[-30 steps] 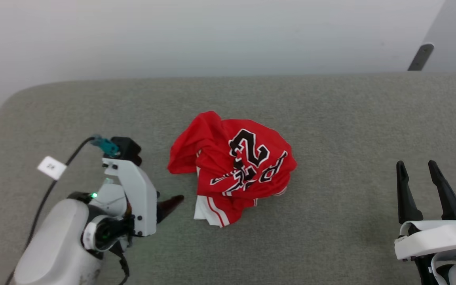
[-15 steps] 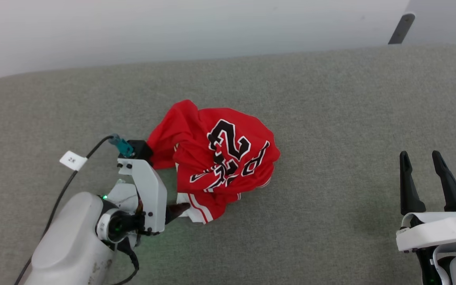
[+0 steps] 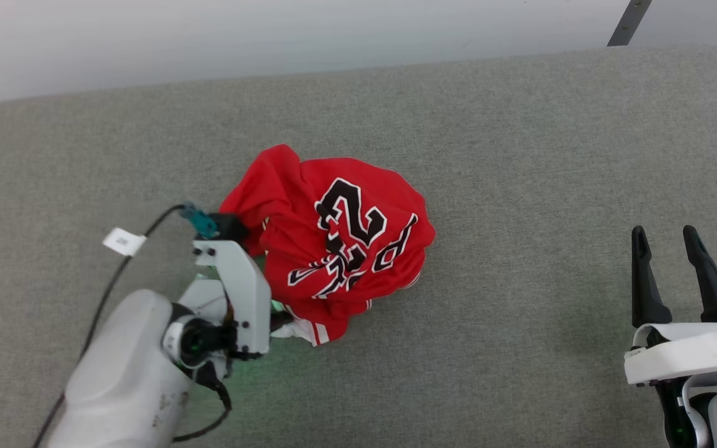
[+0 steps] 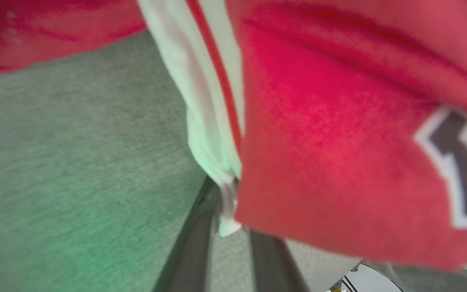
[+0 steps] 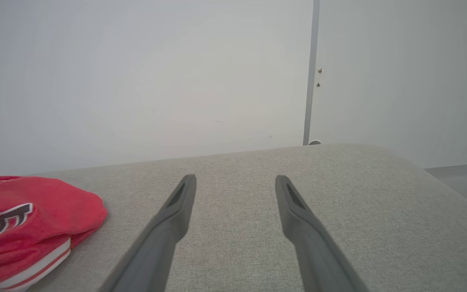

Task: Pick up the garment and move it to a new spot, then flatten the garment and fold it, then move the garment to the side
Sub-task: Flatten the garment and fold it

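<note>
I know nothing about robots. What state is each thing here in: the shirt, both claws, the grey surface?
Red jersey shirt with white striped trim and black lettering: crumpled in a heap, unfolded, lying on the surface.
Left gripper: closed on the shirt's white hem.
Right gripper: open, holding nothing, apart from the shirt.
Grey fabric surface: flat, bearing the shirt.

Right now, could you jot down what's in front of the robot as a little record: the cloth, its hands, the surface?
item: crumpled red jersey shirt, black white-outlined lettering, red-white striped trim, bunched in a heap
underneath: grey woven fabric surface
left gripper: dark fingers either side of the shirt's white striped hem; firm grip unclear
right gripper: open, empty, apart from the shirt
folding: not yet begun
</note>
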